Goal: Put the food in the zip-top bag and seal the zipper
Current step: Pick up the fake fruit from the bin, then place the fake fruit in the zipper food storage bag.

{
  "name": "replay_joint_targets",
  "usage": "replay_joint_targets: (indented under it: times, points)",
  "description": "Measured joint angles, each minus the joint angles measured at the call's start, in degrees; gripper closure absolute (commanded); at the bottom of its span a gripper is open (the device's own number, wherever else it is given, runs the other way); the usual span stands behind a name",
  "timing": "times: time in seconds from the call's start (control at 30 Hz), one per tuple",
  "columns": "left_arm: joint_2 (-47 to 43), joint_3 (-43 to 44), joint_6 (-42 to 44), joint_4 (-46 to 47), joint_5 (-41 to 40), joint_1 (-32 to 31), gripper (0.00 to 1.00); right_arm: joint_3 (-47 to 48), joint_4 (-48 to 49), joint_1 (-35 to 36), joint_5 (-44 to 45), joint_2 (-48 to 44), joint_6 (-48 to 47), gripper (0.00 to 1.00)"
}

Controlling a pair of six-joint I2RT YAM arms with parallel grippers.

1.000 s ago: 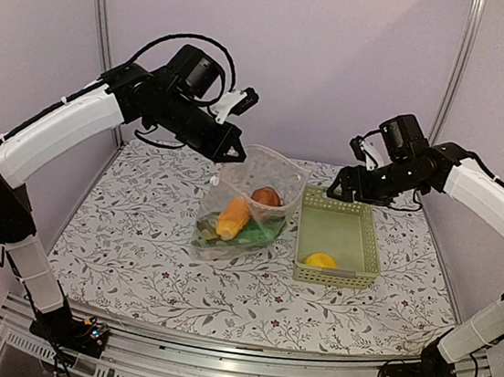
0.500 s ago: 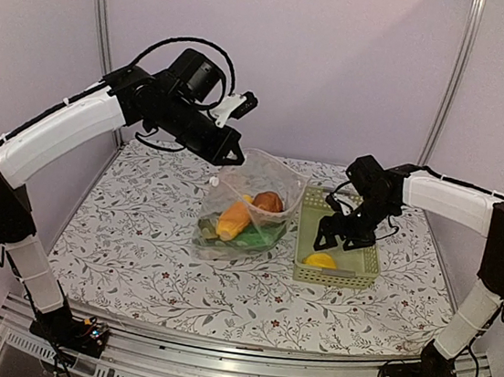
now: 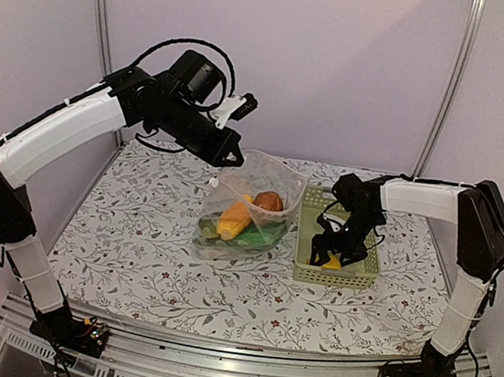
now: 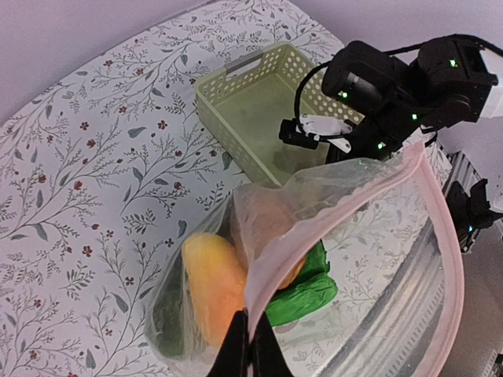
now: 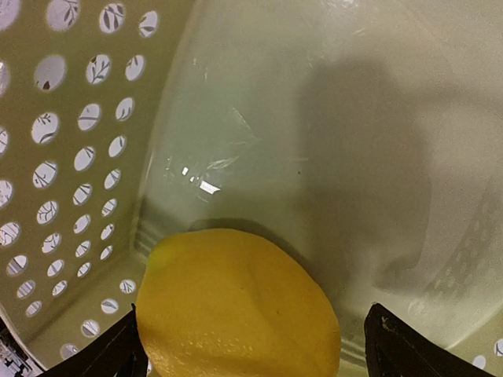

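Observation:
The clear zip-top bag (image 3: 254, 189) stands on the table with its mouth lifted. My left gripper (image 3: 235, 157) is shut on the zipper (image 4: 346, 204) at the bag's rim. Inside lie an orange-yellow oval (image 3: 233, 216), a brown potato (image 3: 269, 200) and green pieces (image 3: 266, 234). In the left wrist view the oval (image 4: 208, 287) and a green piece (image 4: 310, 294) show through the plastic above the closed left gripper (image 4: 251, 349). The yellow lemon (image 5: 244, 306) lies in the pale green basket (image 3: 356, 277). My right gripper (image 5: 259, 345) is open low inside it, one finger on each side of the lemon.
The basket (image 4: 236, 86) sits just right of the bag, its perforated wall (image 5: 71, 157) close to the lemon's left side. The right arm (image 4: 409, 86) reaches into it from the right. The flowered tablecloth (image 3: 135, 239) spreads left and in front of the bag.
The right arm swung down from above the basket's far edge into the basket, over the lemon. The left gripper keeps holding the bag's rim in nearly the same place.

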Motion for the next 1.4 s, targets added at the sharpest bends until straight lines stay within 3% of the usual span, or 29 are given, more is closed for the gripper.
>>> replay_joint_targets:
  times: [0.17,0.3,0.57,0.93,1.1,1.2,1.4]
  points:
    - [0.0,0.0,0.0,0.02,0.04,0.07,1.0,0.0,0.37,0.11,1.11,0.42,-0.13,0.36]
    - [0.0,0.0,0.0,0.02,0.17,0.11,1.0,0.15,0.35,0.17,1.4,0.42,-0.04,0.45]
    - [0.0,0.0,-0.02,0.04,0.24,0.24,1.0,3.34,-2.58,0.17,3.98,-4.13,1.11,0.51]
    - [0.02,0.0,-0.98,0.11,1.7,0.37,1.0,26.1,0.22,3.19,-0.63,-17.11,2.86,0.59]
    - [0.02,-0.42,-1.62,0.52,2.27,0.37,1.0,29.62,6.08,9.07,-4.63,-19.17,5.84,0.58]
    - [0.04,-0.9,-2.14,0.74,2.78,0.37,1.0,29.97,8.17,12.46,-6.03,-18.64,7.21,0.51]
    - [0.04,-1.07,-2.36,1.18,3.04,0.37,1.0,30.36,8.76,17.2,-6.93,-14.69,7.89,0.2]
